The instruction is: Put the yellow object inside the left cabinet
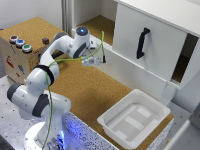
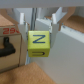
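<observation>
Yellow cube (image 2: 39,44) with a blue Z on its face is pinched between the gripper (image 2: 39,26) fingers, one white finger (image 2: 24,21) on each side, so it's off the ground and riding with the arm. You really only see it in the wrist view; from the exterior view the gripper (image 1: 95,60) blocks it.

What matters now is direction. The gripper hangs over the cork-brown counter (image 1: 90,90), just out in front of the left cabinet (image 1: 97,25), the open bay with the cork floor and no door. That bay sits behind the gripper, toward the back wall. The bay with the white door (image 1: 150,45) and black handle (image 1: 143,42) is off to the exterior view's right, so that's the wrong way.

My guess is the next move is a lift upward in front of the opening, keeping clear of the bay's side wall. The white tub (image 1: 134,120) is well away from all this.
</observation>
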{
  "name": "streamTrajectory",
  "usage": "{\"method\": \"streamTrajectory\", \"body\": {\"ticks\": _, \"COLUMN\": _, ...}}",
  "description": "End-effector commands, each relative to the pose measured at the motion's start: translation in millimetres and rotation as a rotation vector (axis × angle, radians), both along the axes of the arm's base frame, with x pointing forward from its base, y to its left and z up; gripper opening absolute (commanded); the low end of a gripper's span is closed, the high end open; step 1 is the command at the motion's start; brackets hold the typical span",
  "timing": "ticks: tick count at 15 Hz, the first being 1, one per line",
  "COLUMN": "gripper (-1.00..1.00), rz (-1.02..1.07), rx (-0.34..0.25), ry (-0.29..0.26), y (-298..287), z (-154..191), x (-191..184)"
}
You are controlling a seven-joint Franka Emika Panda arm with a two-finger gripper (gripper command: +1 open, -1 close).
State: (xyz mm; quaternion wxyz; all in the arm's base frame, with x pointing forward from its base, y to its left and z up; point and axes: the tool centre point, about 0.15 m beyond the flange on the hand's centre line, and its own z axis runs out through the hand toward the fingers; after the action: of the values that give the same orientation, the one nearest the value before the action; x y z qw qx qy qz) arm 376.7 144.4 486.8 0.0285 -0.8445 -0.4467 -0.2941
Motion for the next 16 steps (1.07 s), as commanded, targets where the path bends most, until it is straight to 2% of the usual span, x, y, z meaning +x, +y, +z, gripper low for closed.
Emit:
{"method": "streamTrajectory", "body": {"ticks": 1, "gripper": -1.00, "rz": -0.011, "rx": -0.045, "ry": 0.080, "y": 91.5, "z": 29.2, "x": 105.6}}
{"method": "streamTrajectory", "body": {"ticks": 4, "gripper": -1.00, "rz": -0.075, "rx": 0.008, "ry": 0.127, "y": 124.0, "z": 37.4, "x": 154.3}}
{"method": "streamTrajectory", "body": {"ticks": 5, "gripper": -1.00, "rz": -0.104, "rx": 0.007, "ry": 0.133, "y": 133.7, "z": 40.7, "x": 169.3}}
{"method": "streamTrajectory", "body": {"ticks": 9, "gripper": -1.00, "rz": -0.272, "rx": 0.066, "ry": 0.139, "y": 147.2, "z": 53.5, "x": 217.7}}
{"method": "streamTrajectory", "body": {"ticks": 10, "gripper": -1.00, "rz": -0.317, "rx": 0.091, "ry": 0.165, "y": 145.5, "z": 48.6, "x": 230.2}}
{"method": "streamTrajectory", "body": {"ticks": 12, "gripper": -1.00, "rz": -0.403, "rx": 0.088, "ry": 0.168, "y": 135.3, "z": 40.7, "x": 249.0}}
{"method": "streamTrajectory", "body": {"ticks": 16, "gripper": -1.00, "rz": -0.569, "rx": 0.125, "ry": 0.230, "y": 110.4, "z": 13.9, "x": 279.6}}
